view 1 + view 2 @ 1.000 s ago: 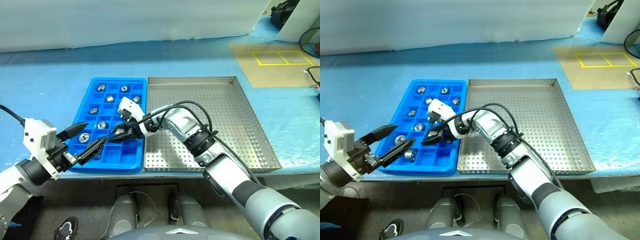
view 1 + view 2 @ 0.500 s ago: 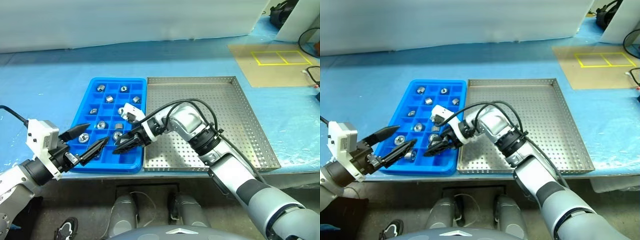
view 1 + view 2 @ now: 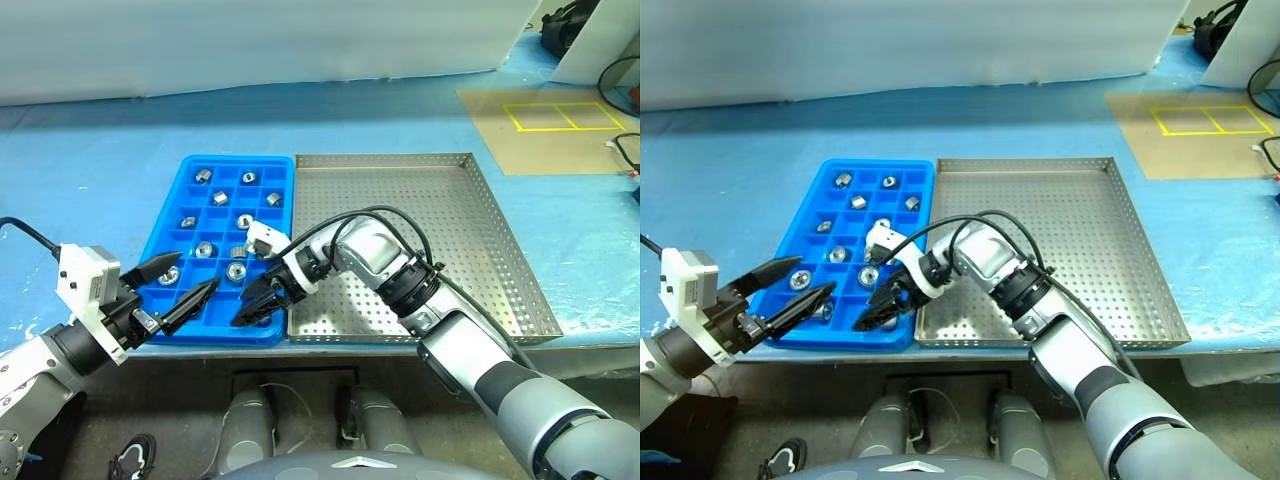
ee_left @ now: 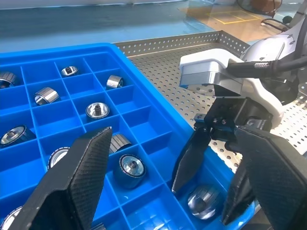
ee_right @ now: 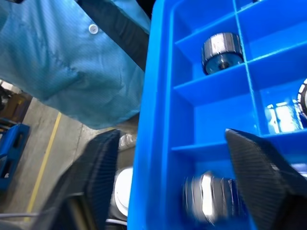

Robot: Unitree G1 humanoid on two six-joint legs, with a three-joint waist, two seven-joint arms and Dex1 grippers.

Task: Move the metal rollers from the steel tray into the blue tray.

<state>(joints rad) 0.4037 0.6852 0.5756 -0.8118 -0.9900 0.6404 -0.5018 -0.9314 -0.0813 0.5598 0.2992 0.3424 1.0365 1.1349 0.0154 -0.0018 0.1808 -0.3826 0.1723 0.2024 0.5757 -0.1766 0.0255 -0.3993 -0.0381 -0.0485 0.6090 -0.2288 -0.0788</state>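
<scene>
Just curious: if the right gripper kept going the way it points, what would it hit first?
Probably the roller lying in the blue tray's near corner compartment, right below the open right gripper; depth is hard to judge.

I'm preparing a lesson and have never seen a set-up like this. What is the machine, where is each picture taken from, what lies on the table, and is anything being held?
It is a humanoid robot with two arms, each ending in a two-fingered black gripper. Two pictures come from cameras in its head, looking down; the other two come from cameras on its wrists.

On the table sit a blue tray with small compartments and, beside it, a steel tray whose perforated floor looks bare. Metal rollers lie in many compartments.

The right gripper is open over the blue tray's near corner, a roller lying below it. The left gripper is open and holds nothing.
</scene>
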